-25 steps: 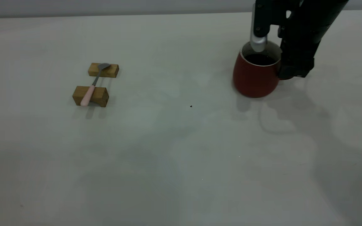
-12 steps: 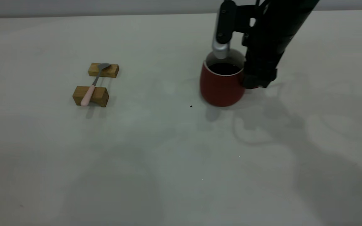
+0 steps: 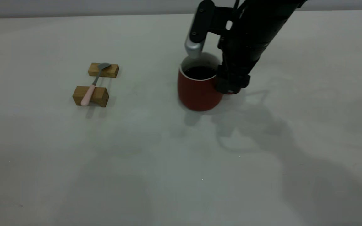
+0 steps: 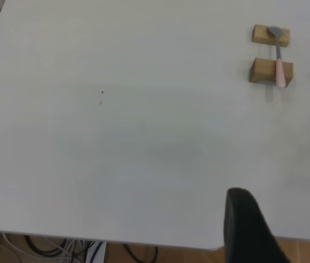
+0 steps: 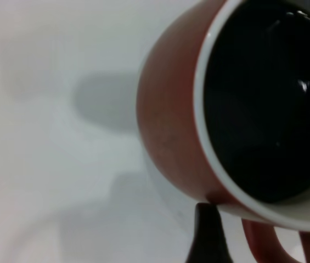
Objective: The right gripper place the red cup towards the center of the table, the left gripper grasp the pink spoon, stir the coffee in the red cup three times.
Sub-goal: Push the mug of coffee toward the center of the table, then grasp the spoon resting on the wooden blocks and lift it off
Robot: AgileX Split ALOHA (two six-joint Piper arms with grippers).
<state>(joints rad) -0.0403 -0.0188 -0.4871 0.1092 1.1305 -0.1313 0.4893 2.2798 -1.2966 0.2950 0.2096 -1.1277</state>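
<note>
The red cup (image 3: 199,92) holds dark coffee (image 3: 200,72) and is at the middle of the table (image 3: 181,163). My right gripper (image 3: 231,85) is shut on the cup's loop handle (image 5: 261,245) at the cup's right side. In the right wrist view one black fingertip (image 5: 207,233) presses beside the handle, under the white rim. The pink spoon (image 3: 91,85) lies far left across two wooden blocks, bowl on the far one. In the left wrist view my left gripper (image 4: 283,227) hangs open at the table's edge, far from the spoon (image 4: 279,64).
Two small wooden blocks (image 3: 103,70) (image 3: 90,96) carry the spoon at the left. The table's near edge (image 4: 116,234) shows in the left wrist view, with cables (image 4: 50,249) on the floor below it.
My right gripper has carried the red cup leftward from the right side to the table's middle. The spoon and blocks have not moved.
</note>
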